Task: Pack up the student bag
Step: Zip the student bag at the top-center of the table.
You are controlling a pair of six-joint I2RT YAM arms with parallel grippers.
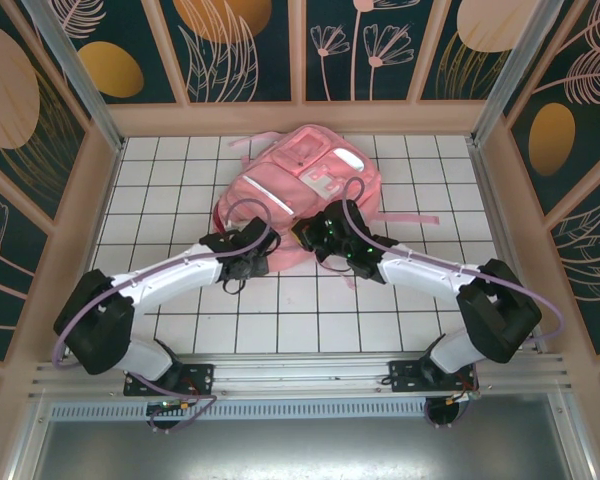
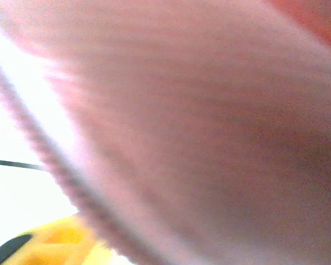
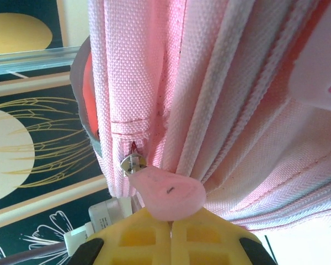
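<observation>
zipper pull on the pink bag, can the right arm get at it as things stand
Likely yes: the right gripper looks shut on the zipper pull of the student bag, with nothing in between.

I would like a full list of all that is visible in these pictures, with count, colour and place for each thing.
bag: one, pink with a silvery stripe, lying on the far middle of the table
zip pull: one, pink, on the bag's zip, pinched by the right end effector
table: one, white with a grey grid, under the bag
walls: three, dark teal with gold and pink plant patterns, around the table
arms: two, white and black with purple cables, near edge, reaching to the bag
left end effector: one, yellow, at the bag's near left edge, opening unclear
right end effector: one, yellow, shut on the zip pull
</observation>
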